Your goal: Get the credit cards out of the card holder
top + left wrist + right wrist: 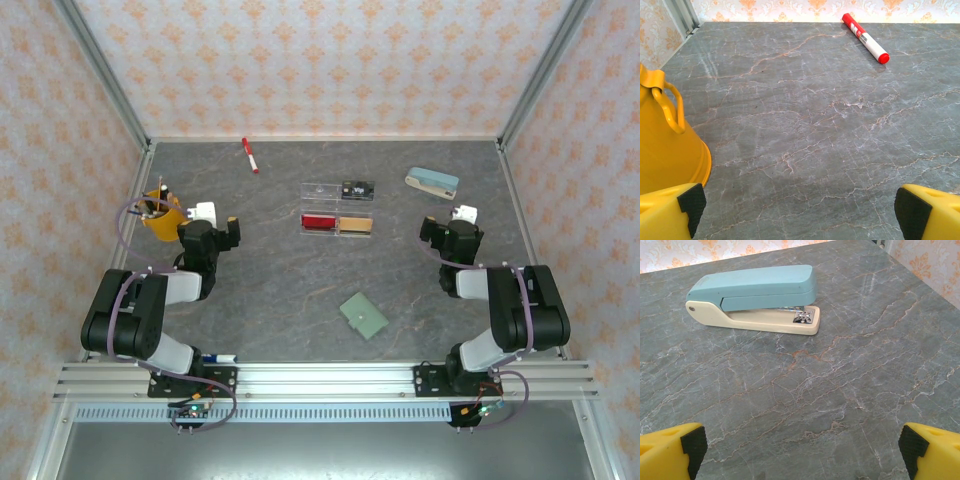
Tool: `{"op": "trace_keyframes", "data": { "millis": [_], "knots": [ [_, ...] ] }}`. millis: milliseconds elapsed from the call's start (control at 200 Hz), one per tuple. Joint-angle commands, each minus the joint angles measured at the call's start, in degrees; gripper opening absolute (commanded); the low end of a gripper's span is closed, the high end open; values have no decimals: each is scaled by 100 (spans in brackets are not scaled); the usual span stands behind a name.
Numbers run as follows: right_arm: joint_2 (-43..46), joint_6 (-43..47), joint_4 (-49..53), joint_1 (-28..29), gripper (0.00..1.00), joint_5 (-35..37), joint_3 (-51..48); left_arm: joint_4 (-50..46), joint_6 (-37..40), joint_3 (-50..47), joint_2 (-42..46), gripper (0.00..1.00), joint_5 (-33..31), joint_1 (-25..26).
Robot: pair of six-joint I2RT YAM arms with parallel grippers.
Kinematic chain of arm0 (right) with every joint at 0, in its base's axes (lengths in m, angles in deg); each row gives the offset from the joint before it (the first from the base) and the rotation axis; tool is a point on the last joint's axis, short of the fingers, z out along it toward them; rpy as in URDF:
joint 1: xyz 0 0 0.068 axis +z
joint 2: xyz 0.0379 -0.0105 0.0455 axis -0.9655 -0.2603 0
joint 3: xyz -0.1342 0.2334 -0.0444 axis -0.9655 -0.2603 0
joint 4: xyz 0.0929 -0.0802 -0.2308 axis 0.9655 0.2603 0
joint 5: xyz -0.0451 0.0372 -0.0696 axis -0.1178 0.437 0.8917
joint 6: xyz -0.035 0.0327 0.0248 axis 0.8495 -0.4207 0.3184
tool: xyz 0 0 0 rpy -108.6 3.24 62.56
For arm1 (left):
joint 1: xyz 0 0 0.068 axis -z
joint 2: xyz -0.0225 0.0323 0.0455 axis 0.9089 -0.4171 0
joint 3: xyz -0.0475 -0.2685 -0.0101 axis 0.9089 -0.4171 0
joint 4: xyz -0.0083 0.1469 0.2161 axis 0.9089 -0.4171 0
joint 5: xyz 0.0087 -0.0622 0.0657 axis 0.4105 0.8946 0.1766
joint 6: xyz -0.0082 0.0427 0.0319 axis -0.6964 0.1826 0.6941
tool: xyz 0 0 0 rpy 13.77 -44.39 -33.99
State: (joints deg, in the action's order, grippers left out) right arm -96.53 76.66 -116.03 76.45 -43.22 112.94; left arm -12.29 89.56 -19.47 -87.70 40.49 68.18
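The card holder (362,315), a pale green-grey wallet, lies folded flat on the table near the front, between the two arms. The credit cards are in a clear tray mid-table. My left gripper (212,236) sits at the left beside a yellow cup, well away from the holder. In the left wrist view this gripper (796,212) is open over bare marble. My right gripper (450,240) sits at the right, also far from the holder. The right wrist view shows it (800,452) open, with nothing between its fingers and a stapler ahead of it.
A clear compartment tray (338,208) with red, tan and black contents stands mid-table. A red marker (249,155) (865,37) lies at the back. The yellow cup (160,212) (665,150) holds pens. The cream-and-teal stapler (432,182) (755,297) lies back right.
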Motion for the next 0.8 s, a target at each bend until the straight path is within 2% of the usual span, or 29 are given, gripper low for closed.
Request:
{"op": "trace_keyframes", "data": {
  "millis": [0,300,420,596,796],
  "knots": [
    [-17,-54,-31,-31,100,-48,120,-80,75,132,-27,100,54,-37],
    [14,-52,-90,-27,100,-21,98,-64,71,116,-19,100,54,-37],
    [428,-147,571,-31,100,231,253,-245,-5,185,98,100,-123,-39],
    [1188,-388,1663,-5,100,314,471,-2307,-234,964,892,100,-204,-38],
    [2053,-1476,4724,57,100,1022,1656,-4296,-1325,1755,1579,100,23,1]
  ]
}}
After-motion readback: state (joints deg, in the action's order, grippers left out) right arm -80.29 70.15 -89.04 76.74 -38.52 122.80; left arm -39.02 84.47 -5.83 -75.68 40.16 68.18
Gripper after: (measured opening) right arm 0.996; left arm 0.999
